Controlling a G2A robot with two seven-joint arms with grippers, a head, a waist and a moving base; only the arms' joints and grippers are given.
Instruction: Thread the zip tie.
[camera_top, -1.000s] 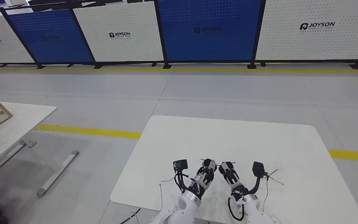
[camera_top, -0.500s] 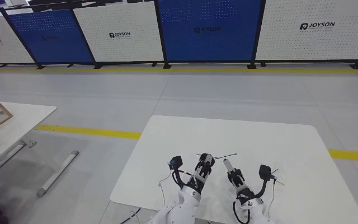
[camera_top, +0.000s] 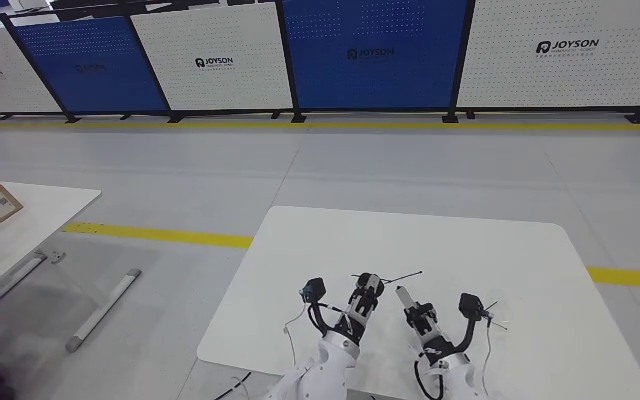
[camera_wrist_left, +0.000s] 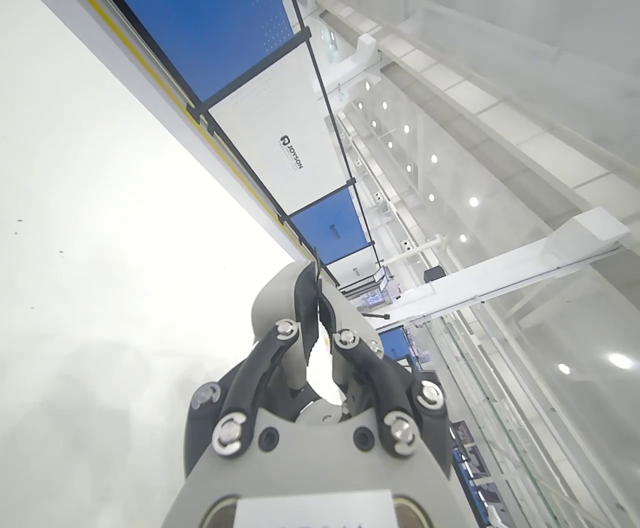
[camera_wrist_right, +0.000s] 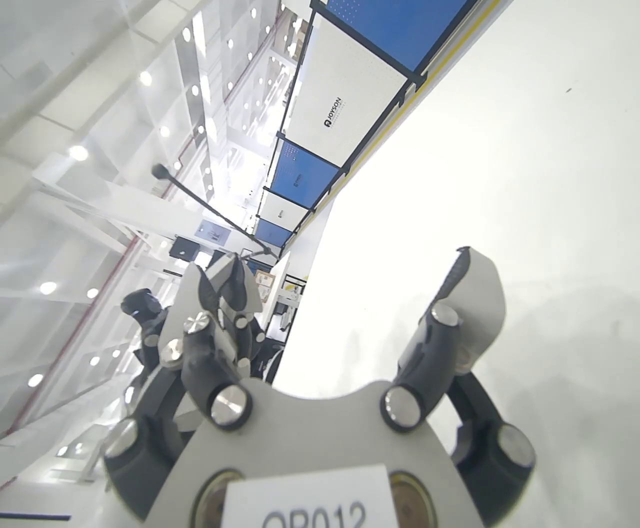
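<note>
Currently, the zip tie (camera_top: 400, 277) is held over the white table (camera_top: 430, 235), close to its near edge. It is pinched in the left gripper (camera_top: 368, 284), whose fingers (camera_wrist_left: 300, 300) are pressed fully together on the thin black strap. The strap is seen sticking out on both sides of the grip, with the longer part passing in front of the right arm. The right gripper (camera_wrist_right: 330, 262) is placed just beside the left one. Its fingers are spread wide and nothing is gripped.
</note>
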